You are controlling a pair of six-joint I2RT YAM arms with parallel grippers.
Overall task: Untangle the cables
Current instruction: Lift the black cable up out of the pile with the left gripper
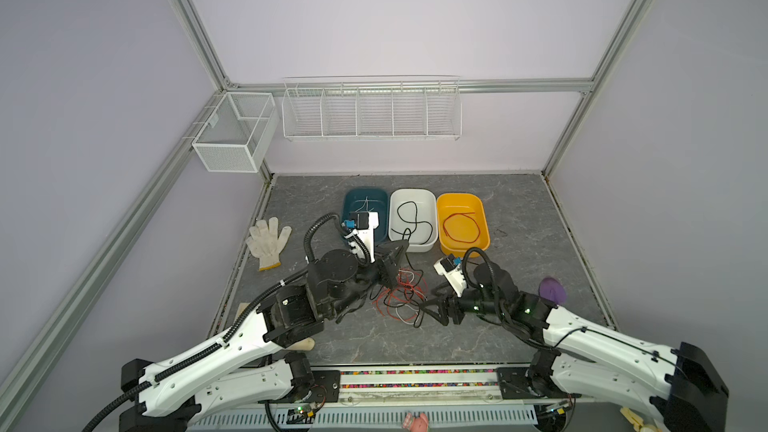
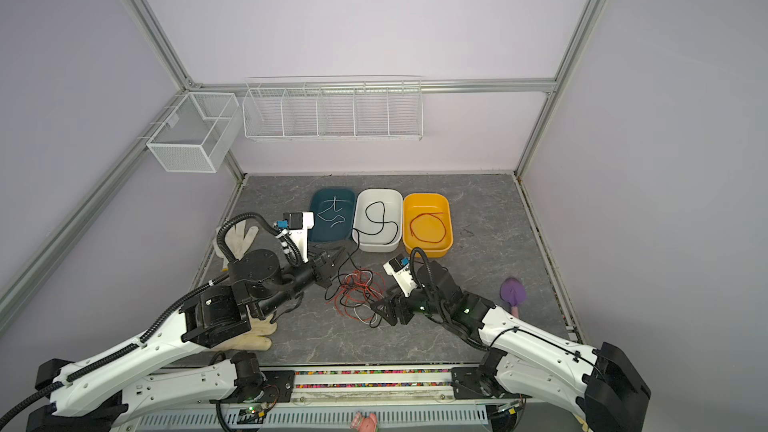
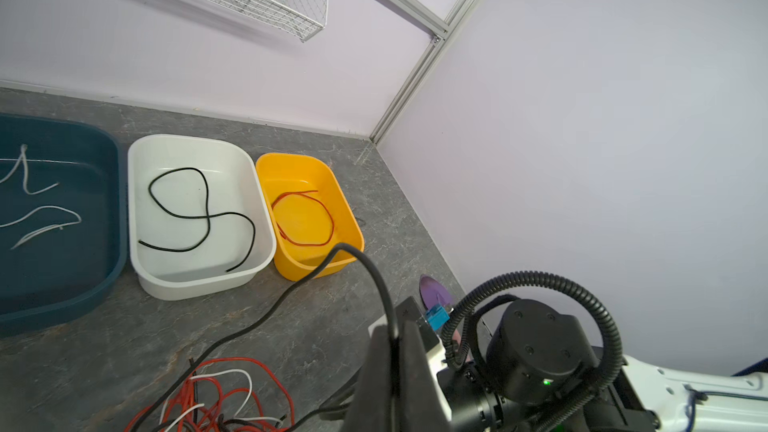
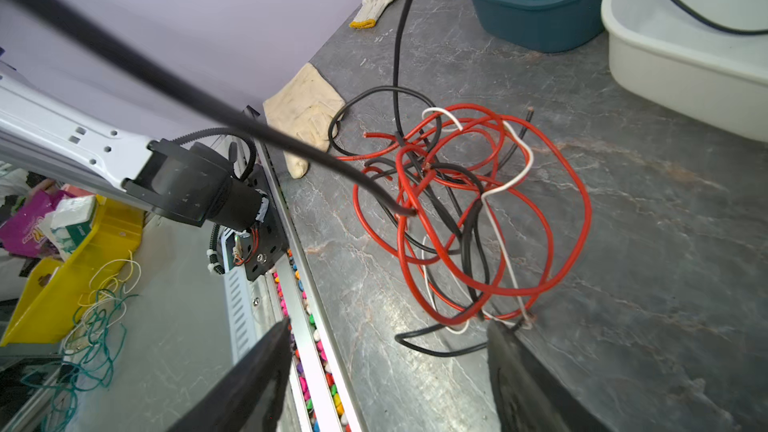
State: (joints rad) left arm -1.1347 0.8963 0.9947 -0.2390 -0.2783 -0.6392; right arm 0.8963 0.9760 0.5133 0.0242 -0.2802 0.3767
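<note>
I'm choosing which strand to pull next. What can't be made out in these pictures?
- Black cable in the left gripper: its path is lost among overlapping strands of the cable tangle, right wrist view.
- Tangle crossings: too small in both top views.
- Beige glove: mostly under the left arm, in a top view.
- Dark speck on the table: too small, in a top view.

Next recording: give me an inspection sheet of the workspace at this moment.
surface: grey marbled tabletop, no spills seen
job's things: tangle of red, black and white cables mid-table; white strands in teal bin, black in white bin, red in yellow bin
clutter: white glove, beige glove, purple object
grippers: left gripper shut on black cable; right gripper open at the tangle's edge
cables: black cable runs up from the tangle to the left gripper
surroundings: wire rack and mesh basket on the wall
</note>
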